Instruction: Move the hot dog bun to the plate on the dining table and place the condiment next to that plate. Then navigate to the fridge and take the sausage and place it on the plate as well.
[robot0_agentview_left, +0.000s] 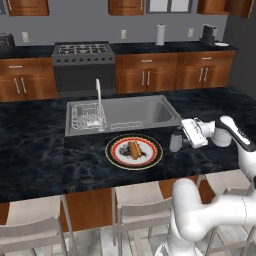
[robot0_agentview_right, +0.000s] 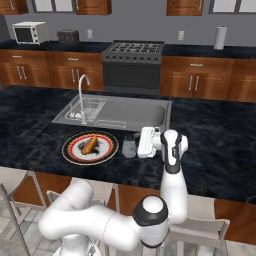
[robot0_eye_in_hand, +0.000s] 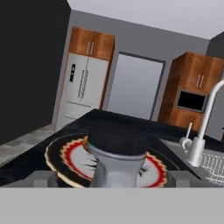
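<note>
Black marbled top of the dining table (robot0_agentview_left: 40, 150) carries the plate (robot0_agentview_left: 134, 151), red-and-black rim with a white centre, which sits just in front of the inset steel sink (robot0_agentview_left: 122, 114). The hot dog bun (robot0_agentview_left: 134, 149) lies on the plate's centre, tan-orange, angled mostly across the table's long axis; in the right base view it shows the same way, bun (robot0_agentview_right: 90, 144) on plate (robot0_agentview_right: 90, 148). The condiment (robot0_agentview_left: 175, 142), a small greyish-dark cylinder, stands upright on the table top just to the right of the plate, near it but apart from its rim. The gripper (robot0_agentview_left: 183, 136) is held horizontally at the bottle's height, pointing toward the plate, with the bottle at its fingertips. From the hand view the condiment (robot0_eye_in_hand: 117, 161) stands close in the middle, between the two fingertips (robot0_eye_in_hand: 41, 178), which stand wide to either side with a clear gap to the bottle; jaws released, nothing grasped. Past the bottle in that view lies the plate (robot0_eye_in_hand: 61, 151), and farther back the fridge (robot0_eye_in_hand: 83, 89), grey steel with a black display strip, at the far wall. The faucet (robot0_agentview_left: 99, 102) rises at the sink's near-left part. Pale stools (robot0_agentview_left: 30, 225) stand along the table's near side. A stove (robot0_agentview_left: 83, 62) and a white paper-towel roll (robot0_agentview_left: 160, 35) are on the back counter run.
</note>
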